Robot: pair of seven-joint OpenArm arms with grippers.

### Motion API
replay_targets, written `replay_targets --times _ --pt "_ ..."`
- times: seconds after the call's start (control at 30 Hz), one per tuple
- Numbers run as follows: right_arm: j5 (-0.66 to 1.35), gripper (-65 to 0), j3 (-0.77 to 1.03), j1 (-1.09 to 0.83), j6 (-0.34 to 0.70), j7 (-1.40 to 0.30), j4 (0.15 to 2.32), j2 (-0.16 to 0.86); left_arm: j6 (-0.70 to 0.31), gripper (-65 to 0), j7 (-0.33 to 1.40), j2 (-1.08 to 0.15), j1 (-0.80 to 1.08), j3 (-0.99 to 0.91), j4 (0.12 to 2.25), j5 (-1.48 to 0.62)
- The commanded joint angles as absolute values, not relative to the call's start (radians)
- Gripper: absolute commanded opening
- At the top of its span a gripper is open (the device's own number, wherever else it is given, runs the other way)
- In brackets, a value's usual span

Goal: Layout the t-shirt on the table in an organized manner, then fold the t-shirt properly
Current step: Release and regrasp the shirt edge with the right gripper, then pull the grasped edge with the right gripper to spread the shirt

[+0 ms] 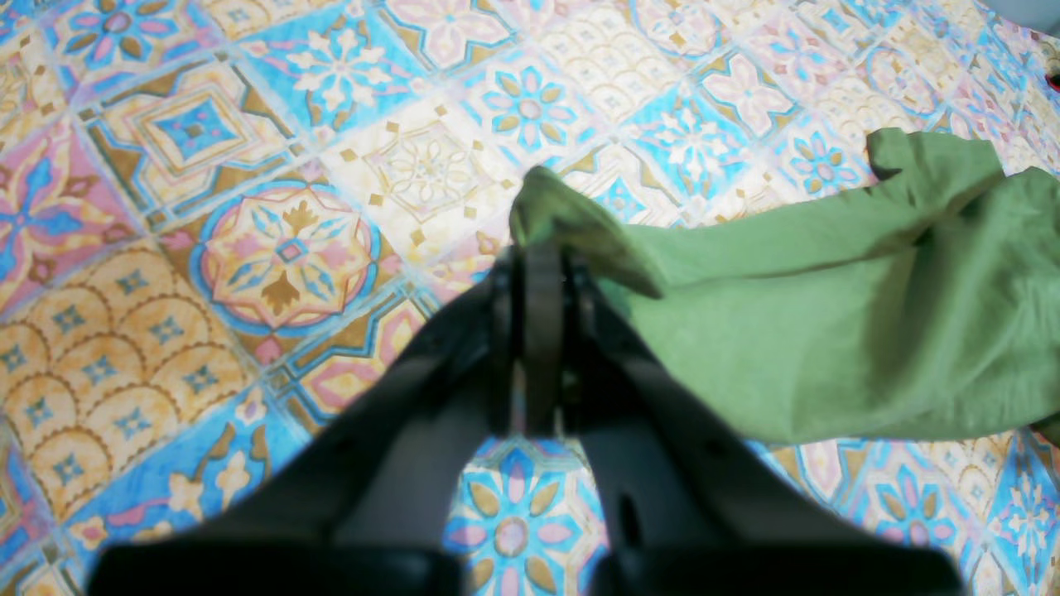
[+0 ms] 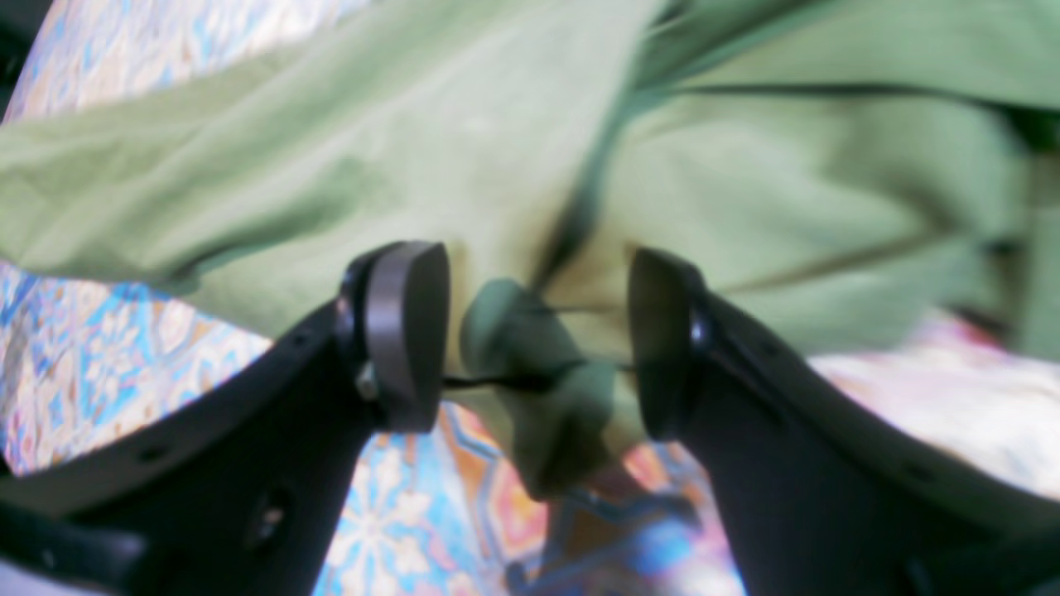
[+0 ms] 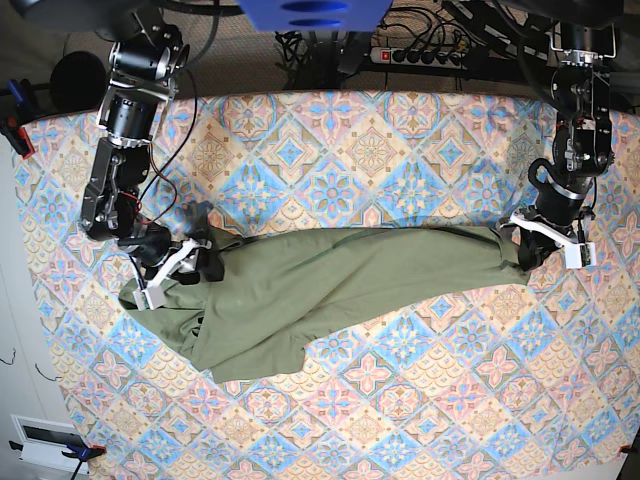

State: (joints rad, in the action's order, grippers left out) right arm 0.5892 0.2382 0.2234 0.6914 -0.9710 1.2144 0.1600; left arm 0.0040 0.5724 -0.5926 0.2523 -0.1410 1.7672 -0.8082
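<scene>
The t-shirt (image 3: 330,285) lay stretched left–right across the desk (image 3: 400,150), one end pinched in the left gripper (image 3: 527,247), the other bunched between the spread right gripper (image 3: 185,262).

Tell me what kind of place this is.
Likely a robot lab or test bench: two arms work a t-shirt on a table with a patterned cloth, and a power strip with cables lies behind it.
</scene>
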Motion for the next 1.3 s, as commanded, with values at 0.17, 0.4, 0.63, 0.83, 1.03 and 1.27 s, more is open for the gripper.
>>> replay_targets --times 0.17,0.4,0.63,0.83,1.03,1.27 --pt "0.615 -35.8 0.15 0.246 0.698 -0.943 1.228 0.171 0.002 -65.0 0.544 -0.608 0.242 -0.151 1.787 -0.808" --pt "0.621 -59.9 0.105 0.249 0.698 -0.954 1.241 0.171 0.002 -65.0 0.544 -0.608 0.24 -0.151 1.787 -0.809" --pt "0.872 -63.0 0.111 0.282 0.698 -1.119 1.5 0.177 0.002 -65.0 0.542 -0.608 0.226 -0.157 1.781 -0.809" --pt "0.931 -63.0 0.151 0.329 0.698 -1.187 1.557 0.176 0.002 -65.0 0.542 -0.616 0.165 -0.159 1.779 -0.808" --pt "1.021 -62.9 0.142 0.417 0.698 -1.19 1.537 0.14 0.004 -65.0 0.542 -0.615 0.056 -0.159 1.738 -0.806" --pt "0.935 -62.9 0.114 0.444 0.698 -1.178 1.428 -0.088 0.004 -65.0 0.541 -0.615 -0.13 -0.157 1.557 -0.808"
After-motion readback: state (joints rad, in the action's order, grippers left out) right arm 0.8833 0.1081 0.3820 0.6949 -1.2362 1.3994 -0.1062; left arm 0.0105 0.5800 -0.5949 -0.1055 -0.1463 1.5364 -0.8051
